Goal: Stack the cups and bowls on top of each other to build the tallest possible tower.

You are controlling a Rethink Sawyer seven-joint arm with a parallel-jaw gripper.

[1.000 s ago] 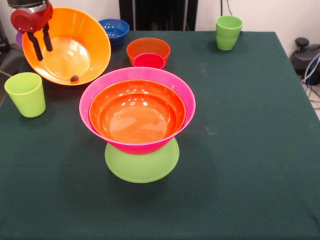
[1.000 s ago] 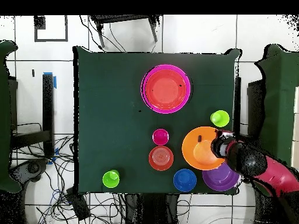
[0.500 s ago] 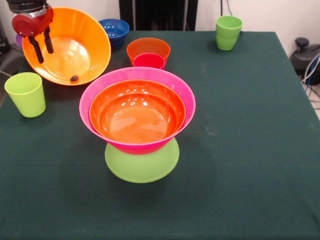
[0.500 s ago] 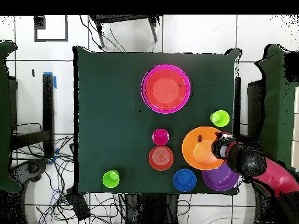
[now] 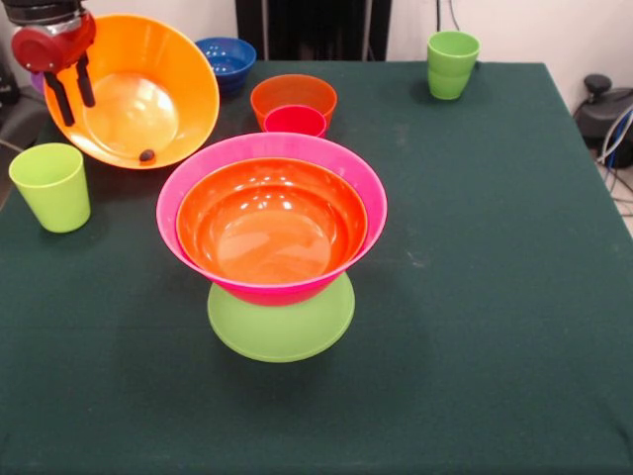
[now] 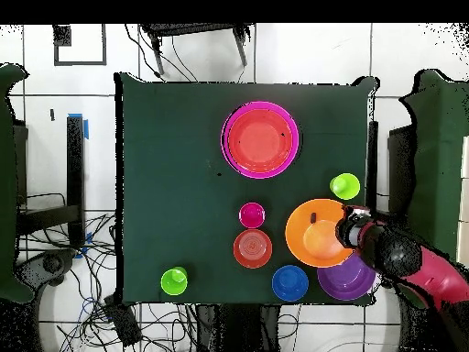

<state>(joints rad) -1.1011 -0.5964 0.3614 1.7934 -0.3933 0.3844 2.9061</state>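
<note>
The tower stands mid-table: a lime green bowl (image 5: 281, 332) rim-down, the big pink bowl (image 5: 203, 168) on it, an orange bowl (image 5: 272, 228) nested inside; it also shows in the overhead view (image 6: 260, 139). The large yellow-orange bowl (image 5: 138, 94) (image 6: 313, 234) leans tilted, with a small dark speck (image 5: 146, 155) inside. My gripper (image 5: 67, 96) (image 6: 346, 227) is open, fingers hanging at that bowl's left rim, holding nothing. A red-pink cup (image 5: 295, 121) stands before the small dark orange bowl (image 5: 293, 91). Green cups (image 5: 51, 186) (image 5: 452, 64) stand at the left and the far right.
A blue bowl (image 5: 226, 57) (image 6: 289, 283) sits at the far edge. The purple bowl (image 6: 348, 280) lies under my arm beside the yellow-orange bowl; only a sliver (image 5: 37, 77) shows in the front view. The table edge (image 6: 371, 183) is close to my gripper.
My gripper has moved a little left in the front view, from inside the yellow-orange bowl toward its left rim. The bowls and cups have not moved.
</note>
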